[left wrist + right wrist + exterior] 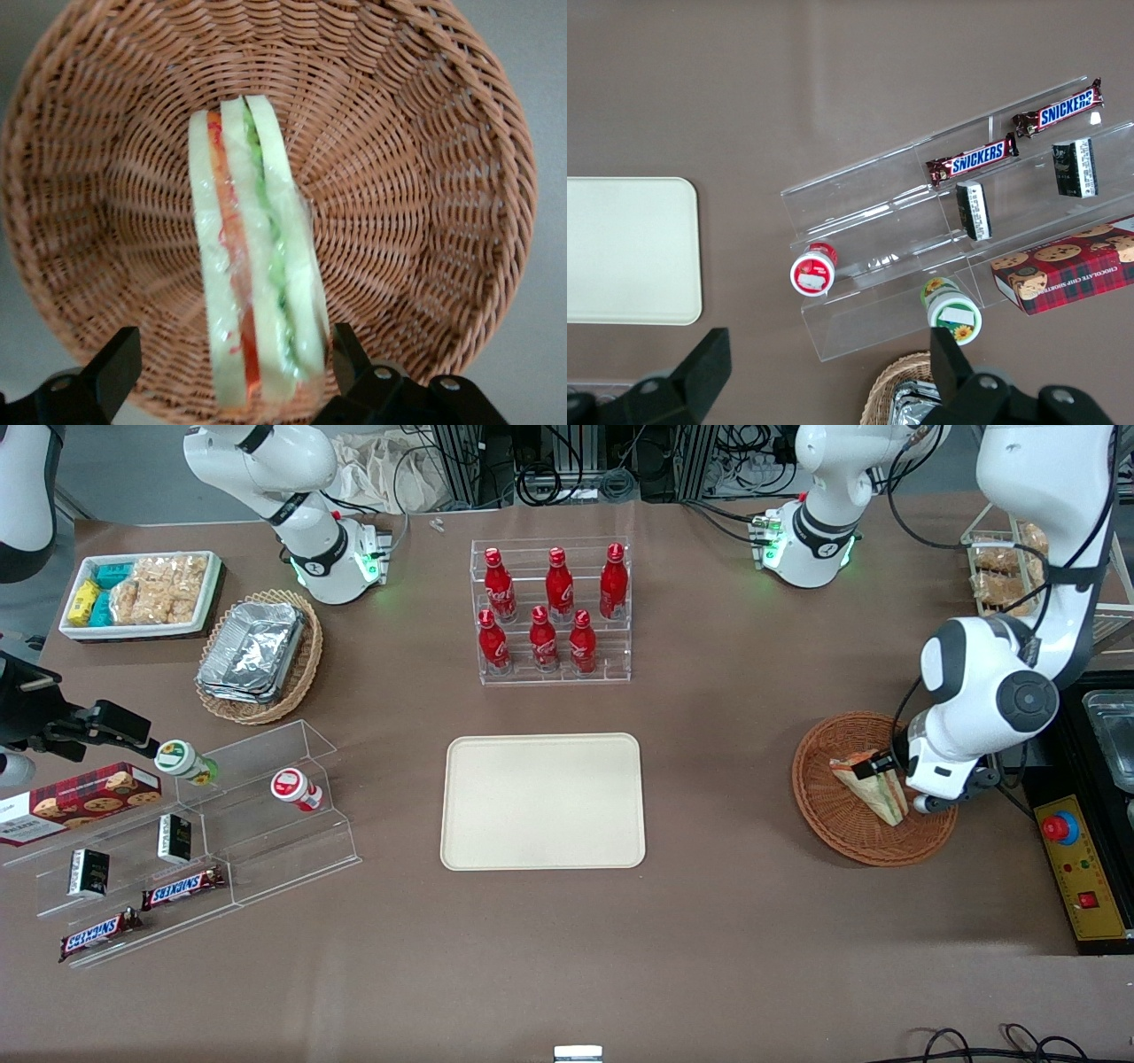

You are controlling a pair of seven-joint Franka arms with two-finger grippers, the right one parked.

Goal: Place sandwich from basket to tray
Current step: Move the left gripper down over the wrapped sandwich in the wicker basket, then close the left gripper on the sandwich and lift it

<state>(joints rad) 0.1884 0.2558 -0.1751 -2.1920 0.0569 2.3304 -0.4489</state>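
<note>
Front view shows the round reddish-brown woven wicker basket (pixel 873 790) at the right of the frame, toward the working arm's end of the brown counter (pixel 709 921). Inside it lies the small triangular wedge sandwich in clear wrap (pixel 871 786), white bread with green and orange-red filling, and the left arm's tool (pixel 893 782) is over the sandwich, partly hidden under the white wrist.

Left wrist view looks straight down into the basket (pixel 425 177). The sandwich (pixel 257 266) stands on edge on the woven bottom with its layers showing, and the tool (pixel 232 363) is released: its two black fingers (pixel 113 365) are spread to either side of the sandwich's wide end. One finger stands clearly apart from the bread; the other looks just beside the wrap, and whether it touches cannot be told.

The flat rectangular cream-beige plastic tray with rounded corners (pixel 543 801) sits in the middle of the front view frame, well apart from the basket, with nothing on it. Above it in the frame, farther from the camera, stands a clear acrylic rack of six red soda bottles (pixel 550 611). In the left half of the frame are a lighter tan wicker basket holding foil containers (pixel 260 654), a white rectangular bin of bagged snacks (pixel 142 593) and a clear stepped acrylic display with chocolate bars (pixel 182 841).
</note>
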